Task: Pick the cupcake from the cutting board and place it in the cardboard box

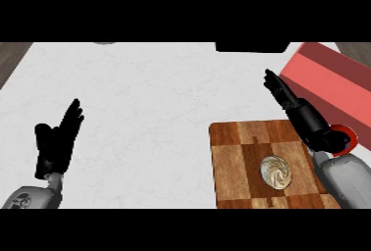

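**Desk:** Right hand (308,122) first, please: what is it doing?

**Photographer:** It hangs over the far right corner of the cutting board (239,162), fingers straight and pointing away, holding nothing. By my reading it is poised to begin, and the pick is not yet made.

**Desk:** And the cupcake?

**Photographer:** The cupcake (277,171) sits on the board's near half, swirled top up, just left of the right forearm. The red box (330,78) lies beyond the board at the right edge, within that arm's reach; it looks red, not cardboard brown.

**Desk:** Other hand? Setting?

**Photographer:** Left hand (56,142) rests open at the lower left, fingers up. Pale marbled counter (145,98) underneath; a strip of darker wood-toned surface shows past its far corners.
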You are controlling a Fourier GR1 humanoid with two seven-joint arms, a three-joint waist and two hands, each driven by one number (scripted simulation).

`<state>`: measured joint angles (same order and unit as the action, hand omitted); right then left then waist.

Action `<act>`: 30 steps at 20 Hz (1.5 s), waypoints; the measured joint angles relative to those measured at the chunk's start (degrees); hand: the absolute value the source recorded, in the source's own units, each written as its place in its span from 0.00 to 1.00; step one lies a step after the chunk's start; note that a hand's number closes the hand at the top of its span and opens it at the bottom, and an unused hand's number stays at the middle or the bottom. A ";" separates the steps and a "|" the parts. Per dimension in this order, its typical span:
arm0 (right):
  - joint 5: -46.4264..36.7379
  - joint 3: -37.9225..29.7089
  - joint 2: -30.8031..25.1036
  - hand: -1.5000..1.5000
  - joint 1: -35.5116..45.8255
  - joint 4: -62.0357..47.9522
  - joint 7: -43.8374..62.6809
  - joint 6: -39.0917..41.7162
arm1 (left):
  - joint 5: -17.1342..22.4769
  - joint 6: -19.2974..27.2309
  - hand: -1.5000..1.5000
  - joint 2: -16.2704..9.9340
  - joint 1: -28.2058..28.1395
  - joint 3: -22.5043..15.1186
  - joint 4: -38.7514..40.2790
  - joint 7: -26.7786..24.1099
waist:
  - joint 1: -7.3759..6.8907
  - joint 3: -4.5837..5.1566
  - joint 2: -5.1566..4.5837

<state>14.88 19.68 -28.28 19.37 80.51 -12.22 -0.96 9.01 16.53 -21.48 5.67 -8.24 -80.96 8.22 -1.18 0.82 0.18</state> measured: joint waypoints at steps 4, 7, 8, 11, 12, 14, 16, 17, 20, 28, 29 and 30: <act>-1.79 -2.78 -1.47 1.00 -4.53 5.70 0.72 -3.86 | -0.62 1.77 0.50 1.30 -1.22 1.49 -0.14 -1.63 | 1.44 -0.50 0.09; -6.30 -5.20 -7.21 1.00 -8.17 8.98 0.89 -6.96 | -0.36 2.58 0.50 1.53 -2.35 2.98 0.44 -3.32 | 2.74 -0.21 0.47; -9.90 -5.27 -9.63 1.00 -9.22 8.14 1.69 -8.84 | -0.24 2.83 0.50 1.94 -2.72 3.04 0.60 -3.46 | 3.35 -0.15 0.53; -12.53 -8.04 -8.89 0.00 -16.22 9.31 2.38 -17.07 | 0.56 2.99 0.50 2.70 -3.29 3.90 1.27 -4.18 | 4.51 -0.45 0.54; -13.93 -8.56 -8.53 0.00 -18.40 10.40 2.01 -19.69 | 0.54 3.02 0.50 3.24 -3.06 3.77 1.67 -4.43 | 4.37 -0.53 0.46; -17.10 -9.11 -8.64 0.00 -23.74 13.94 1.07 -24.19 | 0.56 2.87 0.50 3.86 -3.16 3.80 2.28 -5.32 | 4.31 -0.60 0.41; -20.12 -9.70 -10.01 0.00 -28.68 18.62 2.07 -26.99 | 0.62 2.21 0.50 4.10 -2.82 3.90 2.98 -5.96 | 3.97 -0.65 0.33; -21.57 -9.98 -11.12 0.00 -31.03 20.93 3.23 -27.68 | 0.36 2.29 0.50 4.48 -2.72 3.70 3.13 -6.20 | 3.79 -0.66 0.29; -25.16 -10.93 -15.65 0.00 -37.34 28.36 9.33 -27.49 | 0.32 2.15 0.50 4.73 -2.74 3.91 3.24 -6.33 | 3.49 -0.64 0.24; -27.12 -14.66 -25.54 0.00 -43.93 45.26 31.38 -18.10 | -0.56 1.64 0.50 5.80 -2.58 3.49 3.25 -6.98 | 2.18 -0.66 0.01; -27.88 -14.16 -26.18 0.00 -43.97 47.01 34.00 -16.85 | -0.54 1.35 0.50 5.70 -2.37 3.64 3.39 -6.98 | 2.02 -0.67 -0.03; -28.40 -14.15 -26.80 0.00 -44.40 48.71 36.16 -15.55 | -0.45 1.00 0.50 5.71 -2.29 3.85 3.73 -7.19 | 1.97 -0.68 -0.04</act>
<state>-13.52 5.54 -55.08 -25.04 129.22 23.94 -16.51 8.56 17.53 -15.77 3.37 -4.39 -77.24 1.03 0.79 0.15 0.14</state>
